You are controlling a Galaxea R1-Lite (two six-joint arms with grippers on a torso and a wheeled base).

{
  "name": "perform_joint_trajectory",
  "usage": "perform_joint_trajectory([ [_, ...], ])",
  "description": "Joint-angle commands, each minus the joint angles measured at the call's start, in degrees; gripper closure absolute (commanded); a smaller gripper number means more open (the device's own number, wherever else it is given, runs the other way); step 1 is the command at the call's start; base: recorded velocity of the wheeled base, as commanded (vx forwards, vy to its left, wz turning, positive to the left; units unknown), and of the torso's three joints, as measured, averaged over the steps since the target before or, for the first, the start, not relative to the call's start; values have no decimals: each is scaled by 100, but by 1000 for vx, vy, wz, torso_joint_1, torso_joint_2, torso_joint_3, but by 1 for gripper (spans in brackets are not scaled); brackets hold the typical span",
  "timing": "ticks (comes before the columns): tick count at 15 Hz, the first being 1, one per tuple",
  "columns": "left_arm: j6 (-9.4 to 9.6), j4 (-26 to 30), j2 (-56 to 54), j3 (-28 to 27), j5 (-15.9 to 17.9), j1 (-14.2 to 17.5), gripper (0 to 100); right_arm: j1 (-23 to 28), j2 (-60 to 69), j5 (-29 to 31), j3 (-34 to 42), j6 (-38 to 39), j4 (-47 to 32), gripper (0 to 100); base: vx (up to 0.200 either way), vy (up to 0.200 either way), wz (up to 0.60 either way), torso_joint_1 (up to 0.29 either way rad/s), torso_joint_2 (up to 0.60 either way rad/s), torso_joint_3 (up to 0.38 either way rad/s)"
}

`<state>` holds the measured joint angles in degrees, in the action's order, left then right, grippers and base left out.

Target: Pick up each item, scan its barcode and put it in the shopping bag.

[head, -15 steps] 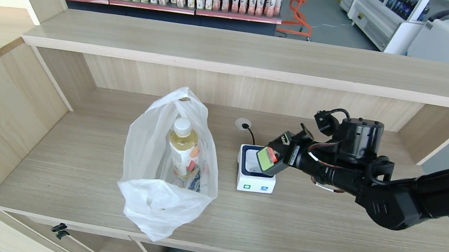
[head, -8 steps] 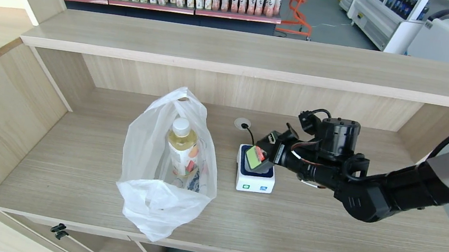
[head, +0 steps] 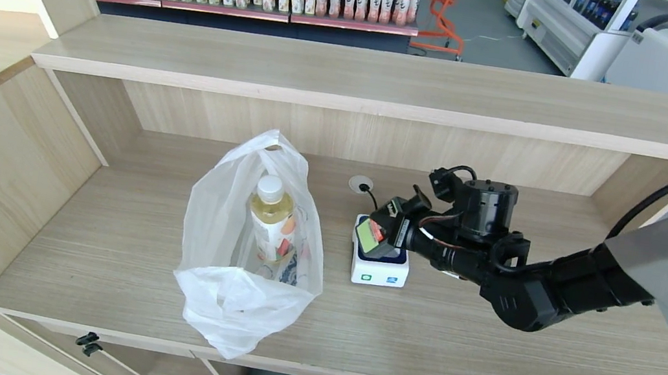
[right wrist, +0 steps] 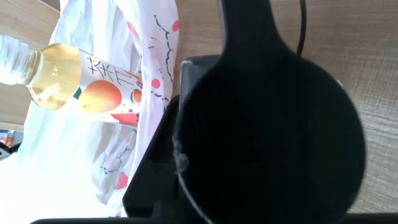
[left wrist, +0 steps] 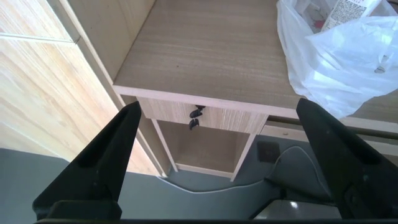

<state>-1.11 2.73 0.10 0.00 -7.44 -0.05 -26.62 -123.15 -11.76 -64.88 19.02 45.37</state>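
My right gripper [head: 381, 236] is shut on a small item with a green and red face [head: 368, 239], held just above the white barcode scanner [head: 380, 270] on the counter. In the right wrist view the held item [right wrist: 267, 137] looms dark and close. Left of the scanner the white plastic shopping bag [head: 249, 267] stands open, with a tea bottle [head: 271, 217] upright inside; the bottle [right wrist: 62, 74] and bag [right wrist: 81, 168] also appear beyond the item. My left gripper [left wrist: 221, 155] hangs open and empty above the counter's front edge, near the bag [left wrist: 339, 68].
The scanner's cable runs to a round grommet [head: 362, 183] at the back. A raised wooden shelf [head: 381, 83] and side walls enclose the counter [head: 103, 247]. A drawer handle [left wrist: 196, 116] sits under the front edge. Bare counter lies left of the bag and right of the scanner.
My right arm has moved left and slightly down with the item, from beside the scanner's right edge to over its top. The bag and bottle stayed put.
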Motion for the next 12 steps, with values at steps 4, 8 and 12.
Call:
perform_joint_trajectory([
  [4, -3, -1, -1, 0, -3, -4, 0, -264, 1232, -36, 160, 322, -55, 100, 0, 0, 0, 0, 0, 0],
  [8, -3, -1, -1, 0, -3, -4, 0, -273, 2594, -107, 1504, -680, -125, 100, 0, 0, 0, 0, 0, 0],
  [12, 14, -1, -1, 0, -3, -4, 0, -273, 2990, -168, 2058, -689, -108, 100, 0, 0, 0, 0, 0, 0],
])
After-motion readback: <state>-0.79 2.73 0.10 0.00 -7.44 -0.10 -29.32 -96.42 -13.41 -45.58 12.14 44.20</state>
